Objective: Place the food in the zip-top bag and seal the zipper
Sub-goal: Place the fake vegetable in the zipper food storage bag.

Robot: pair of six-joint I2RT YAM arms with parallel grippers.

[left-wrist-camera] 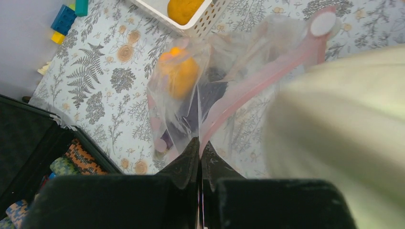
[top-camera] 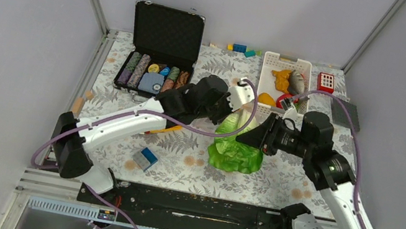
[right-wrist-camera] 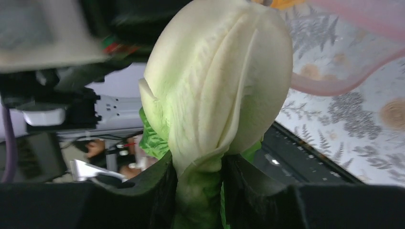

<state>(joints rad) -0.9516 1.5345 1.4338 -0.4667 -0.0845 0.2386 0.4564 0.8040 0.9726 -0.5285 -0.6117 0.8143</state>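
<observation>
Fern-printed cloth covers the counter (top-camera: 276, 184), with grey walls around it. Nearest to the arm bases lies a small blue block (top-camera: 147, 158). Further in, the right hand (right-wrist-camera: 198, 174) is clamped on the green leafy part of the cabbage (right-wrist-camera: 219, 81), and the pale stalk end of the cabbage points away from the fingers toward the bag. Just beside it, the left hand (left-wrist-camera: 199, 150) is pressed together on one edge of the zip-top bag (left-wrist-camera: 191, 114) and holds it up. One orange food piece (left-wrist-camera: 179, 76) is already inside the bag. The cabbage is outside, close to the pink zipper strip (left-wrist-camera: 258, 81), so I judge the filling as partly done. The sealing is left, since the zipper looks not closed. Behind stands the white basket (top-camera: 270, 60) with more food, and the poker chip case (top-camera: 168, 26) is farthest.
</observation>
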